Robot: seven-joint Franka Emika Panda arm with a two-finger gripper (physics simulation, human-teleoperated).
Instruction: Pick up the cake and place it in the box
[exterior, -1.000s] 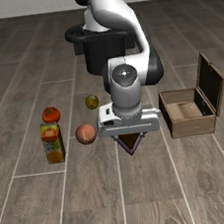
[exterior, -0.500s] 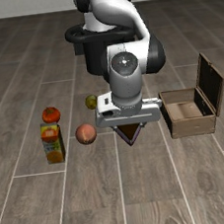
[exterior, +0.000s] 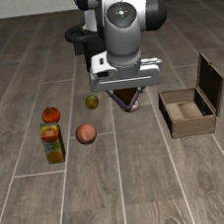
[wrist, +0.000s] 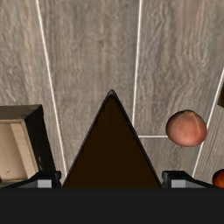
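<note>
The cake [exterior: 129,98] is a dark brown wedge, and my gripper [exterior: 130,103] is shut on it and holds it in the air above the wooden floor. In the wrist view the cake [wrist: 112,149] juts out as a dark triangle between the fingertips [wrist: 44,182] of my gripper [wrist: 112,183]. The open wooden box [exterior: 189,112] stands on the floor at the exterior view's right of the gripper, its lid [exterior: 210,82] tipped up on its far side. From the wrist, a corner of the box [wrist: 17,144] lies beside the cake, lower down.
A peach [exterior: 85,134], a green lime [exterior: 91,102], a tomato [exterior: 51,114] and an orange juice carton [exterior: 52,144] sit on the floor at the exterior view's left. The peach [wrist: 185,129] also shows beside the cake. The black drum is the robot's base.
My gripper has risen from the floor with the cake in it and drawn back toward the robot's base. The box and the fruit have not moved.
</note>
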